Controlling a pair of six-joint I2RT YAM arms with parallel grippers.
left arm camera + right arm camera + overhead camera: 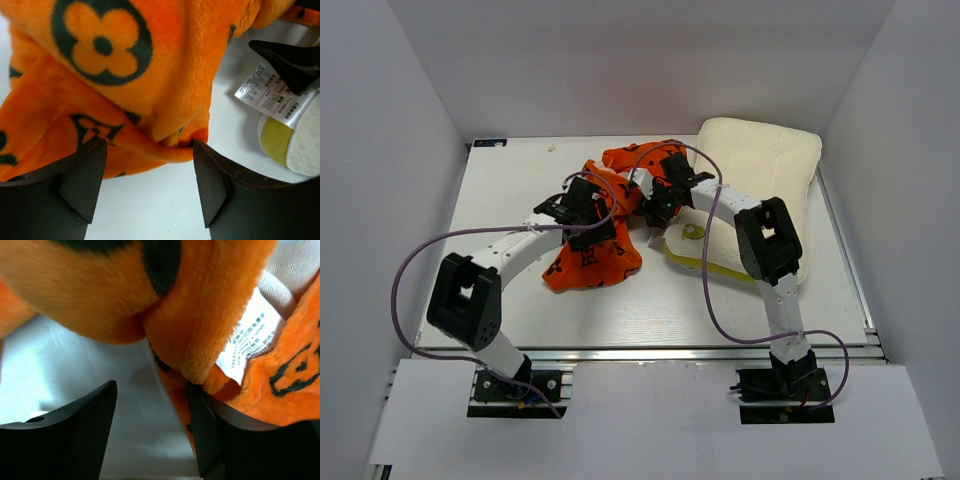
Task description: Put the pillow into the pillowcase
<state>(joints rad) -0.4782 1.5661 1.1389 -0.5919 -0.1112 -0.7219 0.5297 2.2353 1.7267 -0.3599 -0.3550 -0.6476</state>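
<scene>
The orange pillowcase (592, 262) with black flower marks lies crumpled mid-table, stretching up to the back (642, 160). The white pillow (760, 160) lies at the back right, its yellow-edged corner (705, 262) reaching toward the cloth. My left gripper (586, 212) is low over the pillowcase's middle. In the left wrist view it (149, 150) is open, a fold of orange cloth (150, 90) at its tips and touching the right finger (215, 185). My right gripper (660, 197) is open too (152, 390); pillowcase cloth (200, 325) drapes over its right finger (210, 435).
A white care label (272, 97) and the pillow's yellow corner (275, 140) lie right of the left gripper. White walls close in the table (520, 190) on three sides. Purple cables (410, 270) loop off both arms.
</scene>
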